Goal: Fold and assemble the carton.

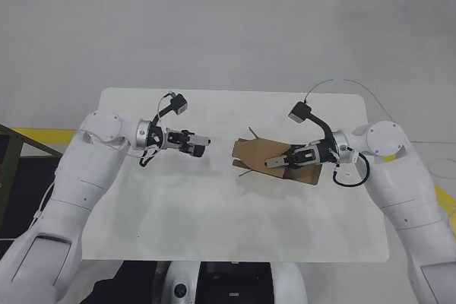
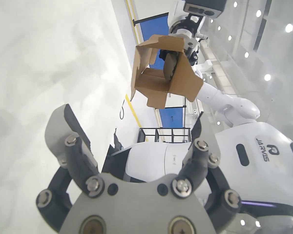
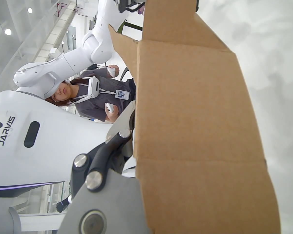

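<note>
A brown cardboard carton (image 1: 258, 154) is right of the white table's (image 1: 213, 220) middle, partly unfolded into an open tube with loose flaps. My right gripper (image 1: 277, 162) is shut on one of its walls. In the right wrist view that wall (image 3: 197, 113) covers one finger, and the other finger (image 3: 123, 122) lies against its edge. The left wrist view looks into the carton's (image 2: 158, 81) open end. My left gripper (image 2: 135, 125) is open and holds nothing. It hangs over the table (image 1: 199, 144), a short gap left of the carton.
A dark metal rack (image 1: 1, 163) stands off the table's left side, by a yellow floor line (image 1: 49, 134). A thin cable (image 1: 365, 87) runs past the far right corner. Bare tabletop lies in front of both grippers.
</note>
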You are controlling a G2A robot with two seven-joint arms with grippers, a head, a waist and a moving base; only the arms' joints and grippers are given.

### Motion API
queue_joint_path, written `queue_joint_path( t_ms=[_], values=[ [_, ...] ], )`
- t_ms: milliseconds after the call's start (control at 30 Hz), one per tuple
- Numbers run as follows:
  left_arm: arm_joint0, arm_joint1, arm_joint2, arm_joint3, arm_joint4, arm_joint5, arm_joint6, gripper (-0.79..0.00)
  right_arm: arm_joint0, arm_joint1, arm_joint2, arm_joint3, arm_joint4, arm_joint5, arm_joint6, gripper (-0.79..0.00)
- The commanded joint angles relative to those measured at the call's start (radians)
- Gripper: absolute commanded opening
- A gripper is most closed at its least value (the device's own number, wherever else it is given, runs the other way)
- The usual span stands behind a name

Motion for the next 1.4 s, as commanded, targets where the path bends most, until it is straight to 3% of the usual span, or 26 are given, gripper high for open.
queue_joint_path(
  t_ms=[0,567,967,1367],
  values=[
    [-0.011,-0.005,0.014,0.026,-0.006,0.008,0.001,0.0,0.0,0.0,0.0,0.0,0.0,0.0,0.0,-0.785],
    [-0.122,-0.083,0.227,0.171,0.072,0.019,0.081,0.0,-0.036,0.008,0.013,-0.056,0.029,0.001,-0.024,-0.785],
    [-0.15,-0.115,0.28,0.187,0.054,0.009,0.065,0.0,-0.039,0.012,0.011,-0.085,0.063,-0.003,-0.023,-0.785],
    [-0.151,-0.12,0.273,0.173,0.012,0.001,0.019,0.0,-0.021,0.005,-0.024,-0.066,0.071,-0.003,-0.036,-0.785]
  ],
)
